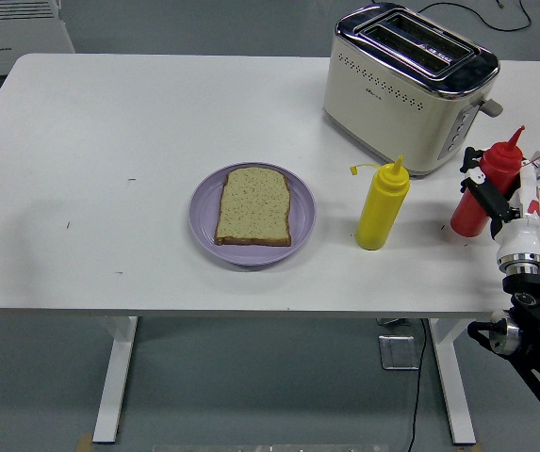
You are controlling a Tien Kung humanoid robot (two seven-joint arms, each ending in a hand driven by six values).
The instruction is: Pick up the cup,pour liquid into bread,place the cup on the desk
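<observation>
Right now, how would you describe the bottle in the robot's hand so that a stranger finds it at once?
Start at the cream toaster at the table's far right. In front of it, near the right edge, the right hand grips a red squeeze bottle. The other bottle, left of it, is yellow and stands free.

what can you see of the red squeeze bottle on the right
The red squeeze bottle looks like soft plastic, with a pointed red nozzle at its top. It tilts slightly, nozzle leaning up and to the right. The right hand grips it around the middle, black fingers wrapped across its body. It sits near the white table's right edge, to the right of the yellow bottle and in front of the toaster. Whether its base touches the table cannot be told.
</observation>
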